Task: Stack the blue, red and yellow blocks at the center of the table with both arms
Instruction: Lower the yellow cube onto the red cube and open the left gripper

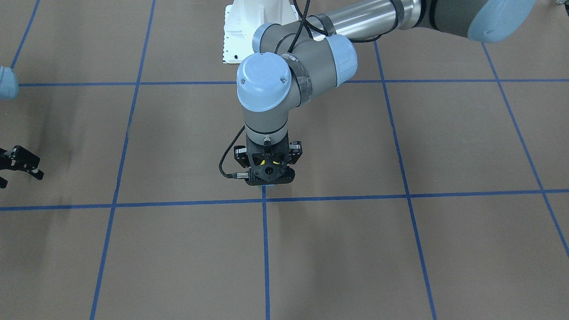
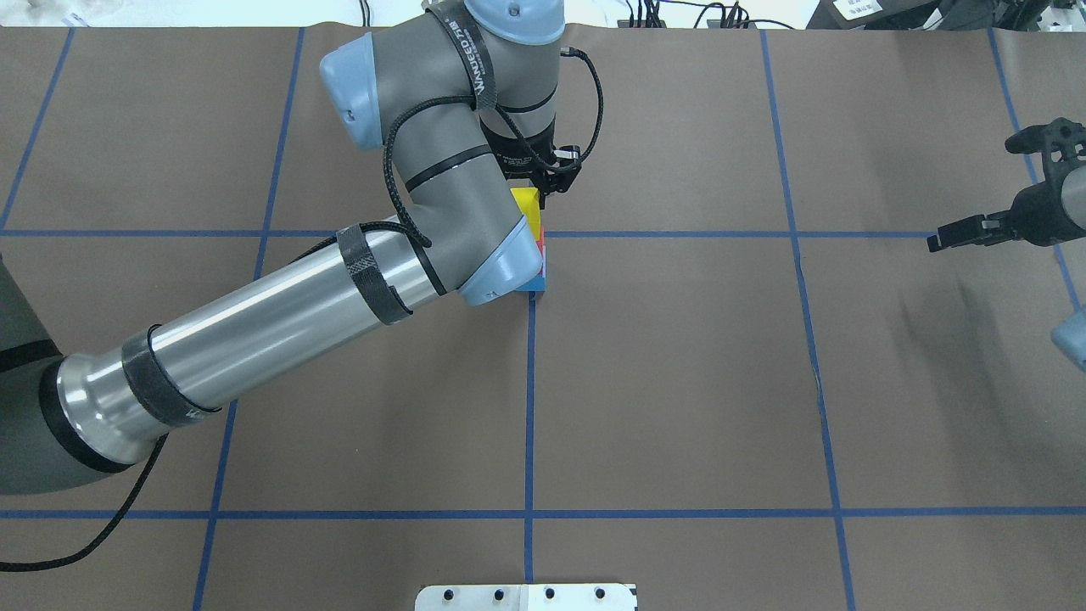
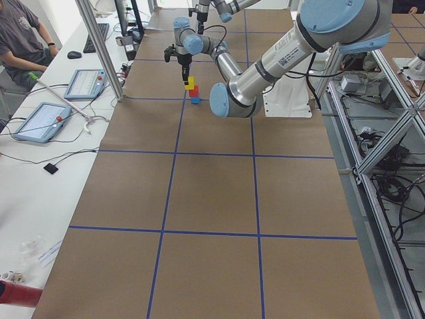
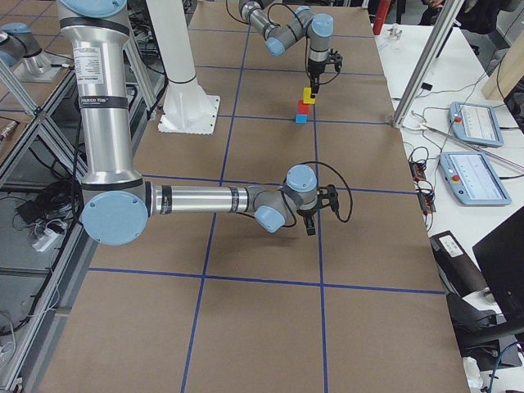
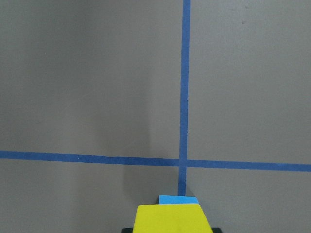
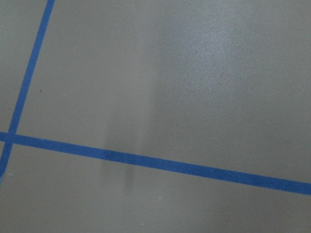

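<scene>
The yellow block (image 2: pixel 526 206) tops the red block (image 3: pixel 194 92) and blue block (image 3: pixel 195 100) at the table's (image 2: pixel 679 382) centre, held in the left gripper (image 2: pixel 547 182), whose fingers are about half open; the right gripper (image 2: pixel 969 239) hangs well apart, wide open and empty.

Plainly a robotics lab. Given away by the long counter papered in brown (image 3: pixel 212 199), gridded with blue tape lines (image 3: pixel 212 153); silver aluminium framing posts (image 3: pixel 98 46); grey touchscreen pendants with red buttons (image 3: pixel 40 121); a seated operator in a grey T-shirt (image 3: pixel 20 33) near a black keyboard (image 3: pixel 103 32); tangled black cables (image 3: pixel 392 193) on the floor alongside.
</scene>
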`<action>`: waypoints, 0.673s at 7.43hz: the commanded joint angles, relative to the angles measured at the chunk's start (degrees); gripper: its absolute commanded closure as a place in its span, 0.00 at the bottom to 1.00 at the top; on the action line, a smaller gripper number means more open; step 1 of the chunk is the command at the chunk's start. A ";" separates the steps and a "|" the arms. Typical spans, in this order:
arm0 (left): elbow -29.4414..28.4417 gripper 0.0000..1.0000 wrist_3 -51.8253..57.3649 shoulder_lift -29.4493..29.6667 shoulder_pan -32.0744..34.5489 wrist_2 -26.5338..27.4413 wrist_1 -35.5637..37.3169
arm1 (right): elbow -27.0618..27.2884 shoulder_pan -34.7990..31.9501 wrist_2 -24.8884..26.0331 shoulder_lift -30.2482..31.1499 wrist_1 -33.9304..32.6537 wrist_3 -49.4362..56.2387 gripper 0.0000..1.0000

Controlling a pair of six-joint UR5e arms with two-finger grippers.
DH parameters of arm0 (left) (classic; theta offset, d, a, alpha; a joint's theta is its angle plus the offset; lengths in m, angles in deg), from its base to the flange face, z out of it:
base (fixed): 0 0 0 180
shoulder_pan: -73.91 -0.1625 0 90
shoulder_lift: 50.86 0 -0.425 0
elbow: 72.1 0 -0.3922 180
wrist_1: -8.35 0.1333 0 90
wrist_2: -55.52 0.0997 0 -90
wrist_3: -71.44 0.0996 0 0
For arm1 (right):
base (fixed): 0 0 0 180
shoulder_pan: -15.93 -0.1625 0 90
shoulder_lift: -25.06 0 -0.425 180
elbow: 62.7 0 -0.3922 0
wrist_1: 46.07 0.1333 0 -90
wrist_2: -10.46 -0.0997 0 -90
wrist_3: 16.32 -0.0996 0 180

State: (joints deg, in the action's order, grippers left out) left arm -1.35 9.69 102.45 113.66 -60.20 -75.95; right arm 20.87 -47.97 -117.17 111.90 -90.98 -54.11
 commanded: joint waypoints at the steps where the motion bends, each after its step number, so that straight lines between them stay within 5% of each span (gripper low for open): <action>1: 0.17 1.00 -0.21 -0.20 -0.20 -1.27 0.19 | 0.01 0.00 -0.07 0.08 0.00 0.00 0.01; 5: 0.08 1.00 -0.47 -0.38 -0.64 -1.27 0.01 | -0.17 0.00 0.02 0.08 -0.17 -0.09 0.01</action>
State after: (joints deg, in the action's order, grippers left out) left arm -1.25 9.29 102.12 113.28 -61.46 -75.86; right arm 20.76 -47.97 -117.16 112.02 -91.14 -54.13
